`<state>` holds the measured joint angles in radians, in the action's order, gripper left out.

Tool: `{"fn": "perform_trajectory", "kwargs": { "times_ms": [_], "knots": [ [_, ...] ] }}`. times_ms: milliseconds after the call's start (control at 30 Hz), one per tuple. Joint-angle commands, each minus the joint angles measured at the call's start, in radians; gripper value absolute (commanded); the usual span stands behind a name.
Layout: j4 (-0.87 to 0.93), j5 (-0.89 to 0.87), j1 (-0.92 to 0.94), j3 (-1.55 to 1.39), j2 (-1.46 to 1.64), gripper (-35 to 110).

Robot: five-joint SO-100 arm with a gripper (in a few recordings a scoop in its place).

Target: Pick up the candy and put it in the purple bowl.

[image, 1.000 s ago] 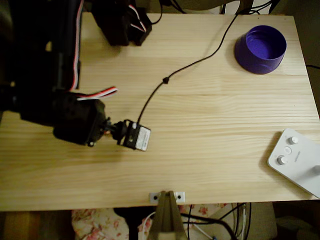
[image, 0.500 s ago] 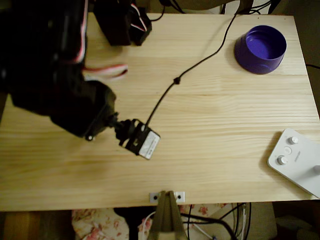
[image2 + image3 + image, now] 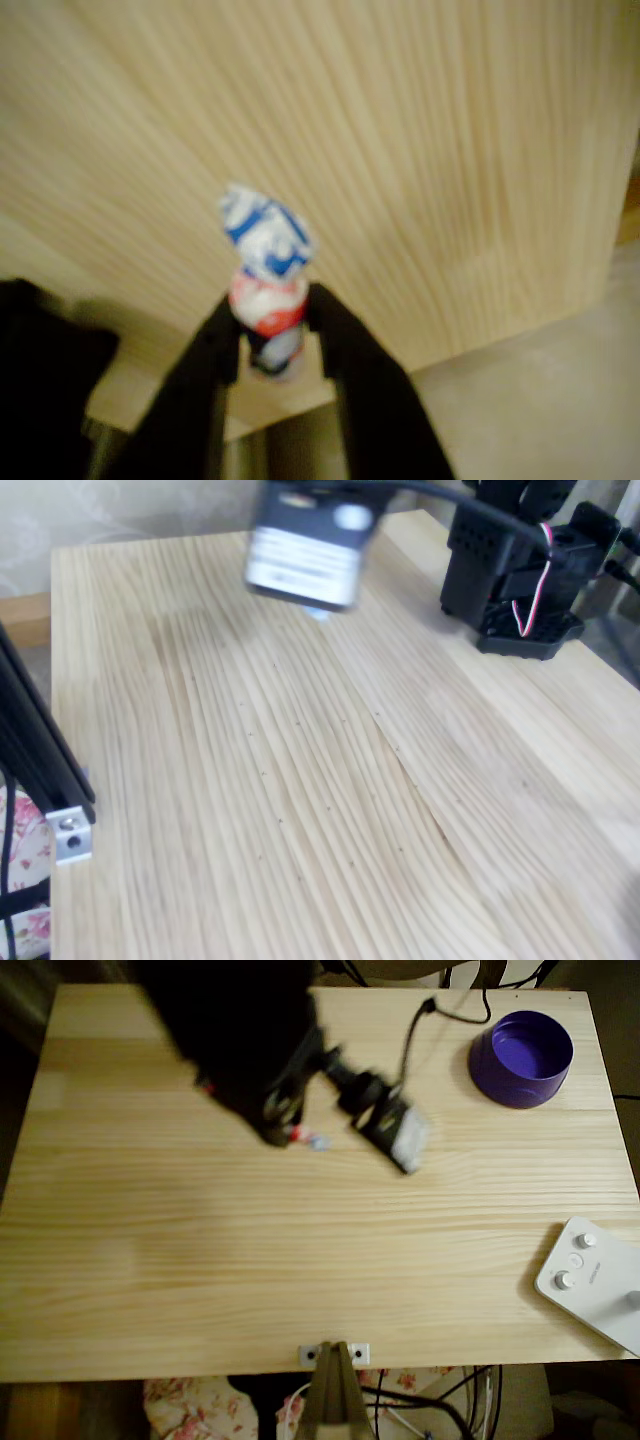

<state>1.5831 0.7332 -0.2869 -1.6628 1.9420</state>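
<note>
Above the desk's far half: the arm [image 3: 240, 1040], a dark blur in the overhead view, reaches in from the far edge.
Gripper: in the wrist view the gripper [image 3: 272, 325] has its two dark fingers [image 3: 205, 375] drawn narrow around the candy.
Candy: the candy [image 3: 266, 275] stands pinched between the fingers, red-and-white middle at the grip, blue-and-white twisted end sticking out past the tips, clear of the wood behind it. In the overhead view a small red and pale bit [image 3: 305, 1138] shows at the arm's lower tip.
Bowl: the bowl [image 3: 521, 1058] sits upright at the desk's far right corner in the overhead view, well apart from the gripper.
Camera: a dark blurred box [image 3: 395, 1128] on the wrist lies between the arm and the bowl; the fixed view shows its pale label [image 3: 300, 565].
Device: a white device [image 3: 592, 1280] with round knobs rests at the desk's right edge, near the front.
Desk: pale wood [image 3: 300, 1260] with grain running left to right in the overhead view.
</note>
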Motion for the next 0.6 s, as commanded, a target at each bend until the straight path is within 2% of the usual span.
{"fn": "perform_trajectory", "kwargs": {
  "times_ms": [0,333,567],
  "knots": [
    [0.017,-0.092,-0.166,0.003,0.16,5],
    [0.0,-0.288,-0.566,0.048,0.161,5],
    [-0.061,-0.397,-0.765,0.114,0.057,5]
  ]
}}
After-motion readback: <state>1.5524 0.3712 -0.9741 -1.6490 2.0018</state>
